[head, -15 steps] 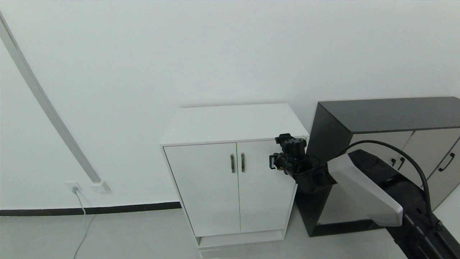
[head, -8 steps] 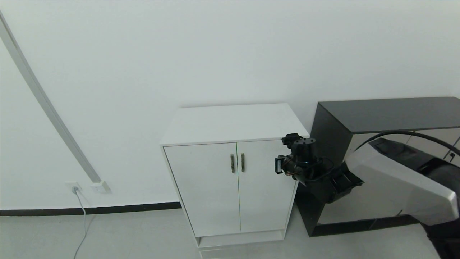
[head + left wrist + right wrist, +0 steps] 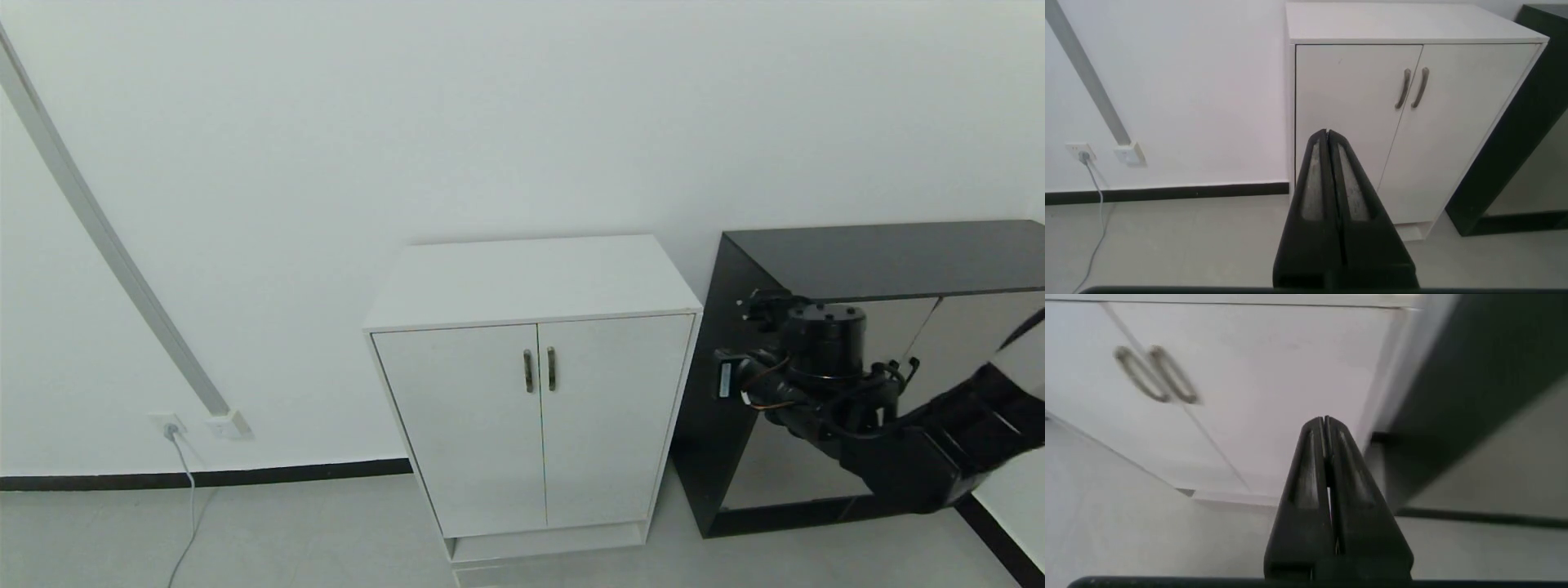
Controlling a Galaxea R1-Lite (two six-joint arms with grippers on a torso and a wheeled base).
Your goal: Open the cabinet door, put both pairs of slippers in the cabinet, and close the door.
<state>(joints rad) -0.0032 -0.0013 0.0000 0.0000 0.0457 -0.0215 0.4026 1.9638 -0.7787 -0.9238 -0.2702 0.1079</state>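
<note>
1. The right gripper (image 3: 1326, 425) has its two fingers pressed flat together with nothing between them. It points at the lower right corner of the white cabinet (image 3: 1282, 392), close to where that cabinet meets the black cabinet (image 3: 1486, 392).
2. The left gripper (image 3: 1327, 135) is likewise closed on nothing, its fingers meeting in a thin seam. It hangs well back from the white cabinet and points toward the left door.
3. In the head view the right arm (image 3: 898, 441) comes in from the right, with its wrist in front of the black cabinet's face and to the right of the white cabinet. From this angle it looks clear of both, though the gap is hard to judge.
4. The pale floor (image 3: 326, 539) runs up to both cabinets.
5. The white cabinet stands against the wall, and its two doors (image 3: 465, 425) are closed and flush, with a narrow seam down the middle.
6. Two slim upright handles (image 3: 528, 370) sit side by side at that seam, near the top of the doors.
7. The black cabinet stands just beside the white one on its right, and it is about as tall but wider.
8. Farther off on the left, a socket (image 3: 169, 425) sits low on the wall (image 3: 522, 114), and a cable (image 3: 189, 490) drops from it to the floor.
9. A grey conduit (image 3: 106, 237) slants across the wall, and a black skirting (image 3: 204, 475) lines its foot.
</note>
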